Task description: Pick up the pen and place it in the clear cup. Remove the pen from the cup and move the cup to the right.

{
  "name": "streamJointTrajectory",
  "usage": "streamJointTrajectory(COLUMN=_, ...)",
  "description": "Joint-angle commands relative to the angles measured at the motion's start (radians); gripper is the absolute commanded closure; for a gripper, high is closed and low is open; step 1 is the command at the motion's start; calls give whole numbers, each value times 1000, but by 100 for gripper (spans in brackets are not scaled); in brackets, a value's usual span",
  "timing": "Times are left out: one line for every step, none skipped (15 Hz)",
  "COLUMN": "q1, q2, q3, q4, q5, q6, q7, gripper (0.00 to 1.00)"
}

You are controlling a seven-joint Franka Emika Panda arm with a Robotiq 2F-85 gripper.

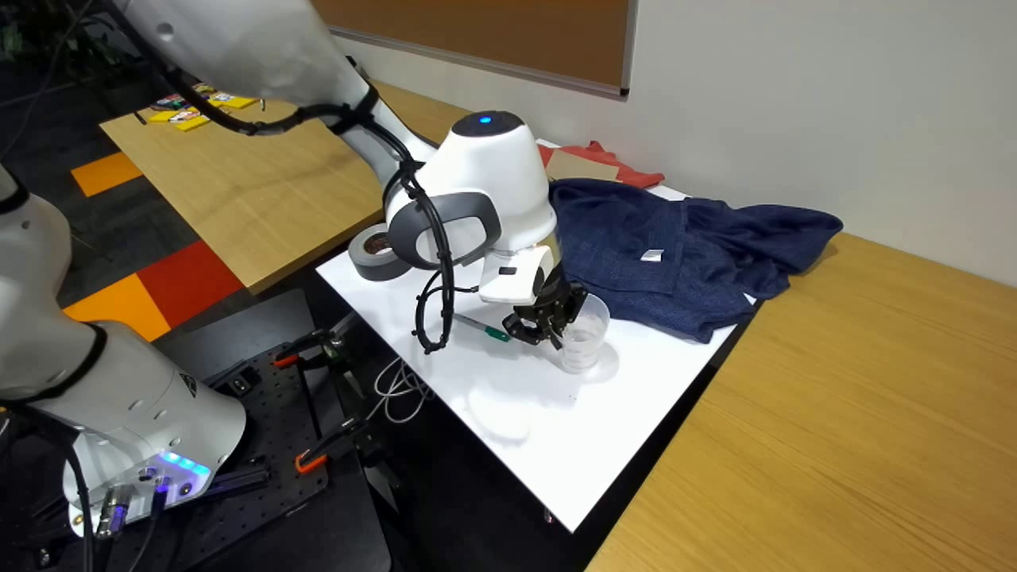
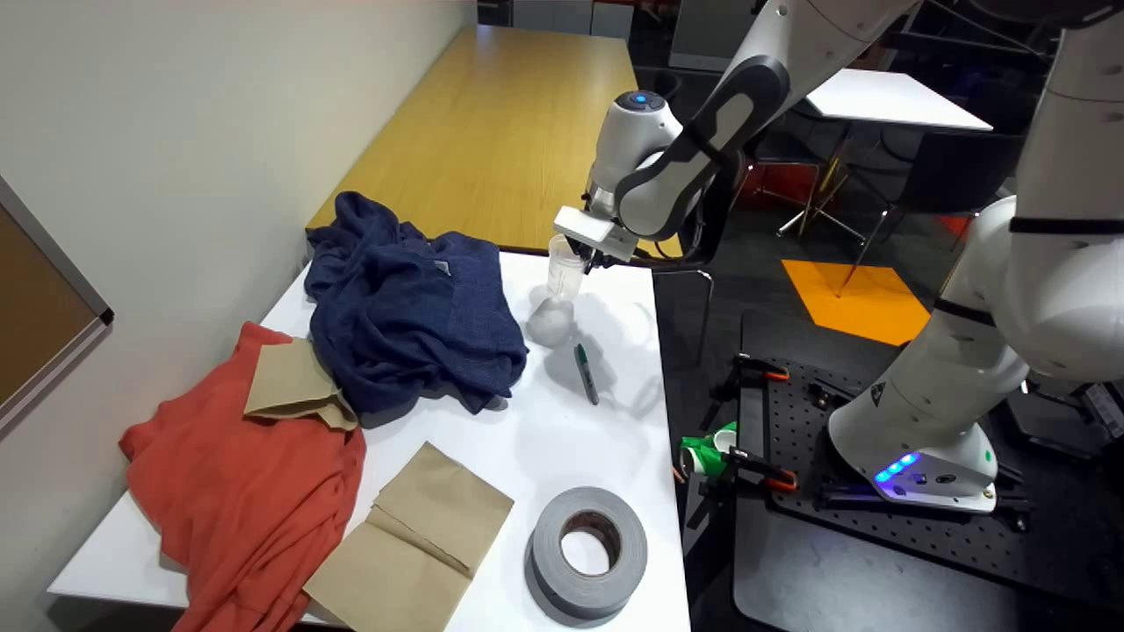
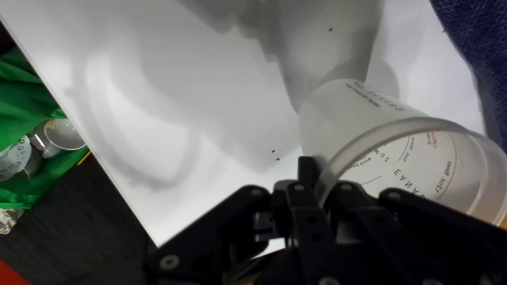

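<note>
Two jaws pinched nearly together, gripping clear cup [image 3: 400, 154] by rim.

1. Claw [image 3: 323, 190]: base cut off at the wrist view's bottom edge.
2. Clear cup [image 3: 396, 130], pinched in the claw: rim clipped there at right, outer print blurred.
3. Red garment [image 2: 255, 483] and brown paper [image 2: 386, 575], well apart from the claw: cut off below in an exterior view.
</note>
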Motion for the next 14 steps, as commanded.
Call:
streamJointTrajectory(q1=-8, q2=41, q3=19, q4=42, q5=100, q6=-3, q7=-81, gripper=99)
streamJointTrajectory(q1=-9, q2=47, q3=21, q4=48, q5=121, q6=-5, q7=-97, gripper=99)
streamJointTrajectory(q1=-5, q2=55, q3=19, q4=56, q5=137, q6=-12, q7=-108, gripper=99)
streamJointTrajectory(q1=0, q2=62, q3=14, q4=64, q5=147, q6=-18, q7=-115, gripper=99)
streamJointTrajectory(q1=0, q2=68, q3=15, q4=69, q5=158, q6=-18, q7=-123, gripper=99)
streamJointTrajectory(q1=5, q2=72, q3=10, q4=73, q5=161, q6=-22, q7=-129, gripper=70)
streamJointTrajectory(q1=11, q2=73, q3=3, q4=76, q5=159, q6=-24, q7=-126, gripper=69)
streamJointTrajectory(q1=15, q2=73, q3=-2, q4=76, q5=157, q6=-23, q7=-123, gripper=64)
streamJointTrajectory(q1=25, q2=67, q3=-12, q4=73, q5=147, q6=-21, q7=-116, gripper=55)
streamJointTrajectory(q1=41, q2=60, q3=-29, q4=67, q5=134, q6=-18, q7=-101, gripper=49)
streamJointTrajectory(q1=51, q2=50, q3=-40, q4=58, q5=126, q6=-9, q7=-97, gripper=40)
streamJointTrajectory(q1=77, q2=32, q3=-66, q4=41, q5=108, q6=0, q7=-82, gripper=33)
streamJointTrajectory(q1=103, q2=20, q3=-94, q4=30, q5=88, q6=2, q7=-64, gripper=27)
streamJointTrajectory(q1=130, q2=-2, q3=-121, q4=13, q5=65, q6=10, q7=-54, gripper=18)
